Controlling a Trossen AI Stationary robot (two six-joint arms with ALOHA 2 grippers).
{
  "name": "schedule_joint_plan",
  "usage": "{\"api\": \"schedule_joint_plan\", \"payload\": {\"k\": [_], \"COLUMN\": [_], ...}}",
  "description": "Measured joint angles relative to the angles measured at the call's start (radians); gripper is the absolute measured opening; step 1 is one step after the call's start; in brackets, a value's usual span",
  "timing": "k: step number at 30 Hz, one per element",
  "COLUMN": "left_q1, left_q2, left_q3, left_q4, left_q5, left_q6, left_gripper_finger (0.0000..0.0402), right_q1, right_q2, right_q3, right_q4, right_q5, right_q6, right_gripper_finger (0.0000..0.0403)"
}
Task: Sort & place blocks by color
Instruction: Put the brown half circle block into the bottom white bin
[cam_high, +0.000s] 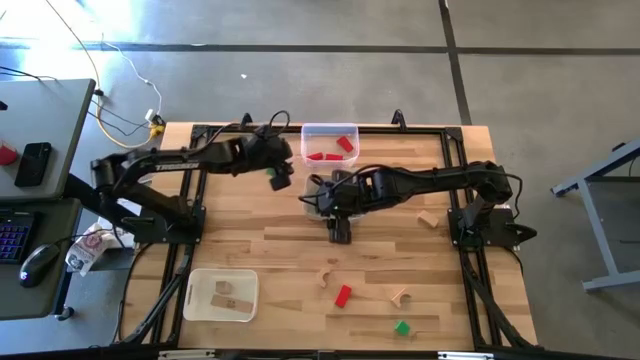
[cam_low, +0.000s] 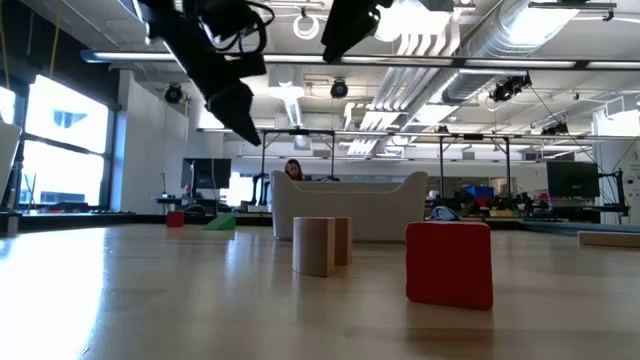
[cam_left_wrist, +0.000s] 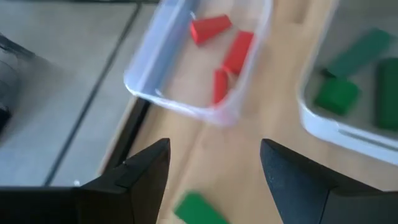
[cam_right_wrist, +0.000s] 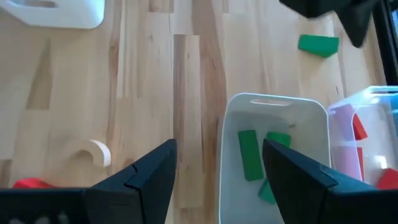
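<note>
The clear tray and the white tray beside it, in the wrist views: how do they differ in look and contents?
The clear tray has see-through walls and holds red blocks; the white tray is opaque and holds green blocks. The clear tray sits at the table's far edge, the white tray just inboard, under the right arm. Both are open-topped and each holds one colour only. The left gripper and right gripper are open and empty.

Two dark arms reaching inward over the far half of the worktop (cam_high: 300, 250). Left arm stretched from its base toward the centre, left gripper (cam_high: 279, 177) raised clear of the surface, jaws spread wide with nothing between them. Right arm extended from the opposite side, elbow bent, right gripper (cam_high: 340, 228) pointing toward the near edge, jaws likewise parted and empty.
</note>
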Motion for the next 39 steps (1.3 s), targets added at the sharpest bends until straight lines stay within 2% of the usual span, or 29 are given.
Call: {"api": "schedule_joint_plan", "payload": {"k": [8, 18, 27, 39], "left_q1": [-0.122, -0.283, -0.384, -0.465], "left_q2": [-0.072, -0.079, -0.078, -0.078], "left_q3": [0.000, 0.000, 0.000, 0.000], "left_q4": [-0.237, -0.462, -0.487, -0.486], "left_q5": [0.139, 0.133, 0.138, 0.141], "left_q6": [-0.149, -0.251, -0.348, -0.459], "left_gripper_finger": [0.0234, 0.0235, 0.0235, 0.0235], "right_q1": [0.021, 0.072, 0.129, 0.180], "right_q2": [0.052, 0.089, 0.159, 0.249], "right_q3": [-0.001, -0.004, -0.004, -0.004], "right_q4": [-0.029, -0.034, -0.032, -0.008], "right_q5": [-0.056, -0.167, -0.182, -0.184], "right_q6": [-0.099, -0.179, -0.268, -0.270], "right_gripper_finger": [0.0224, 0.0224, 0.0224, 0.0224]}}
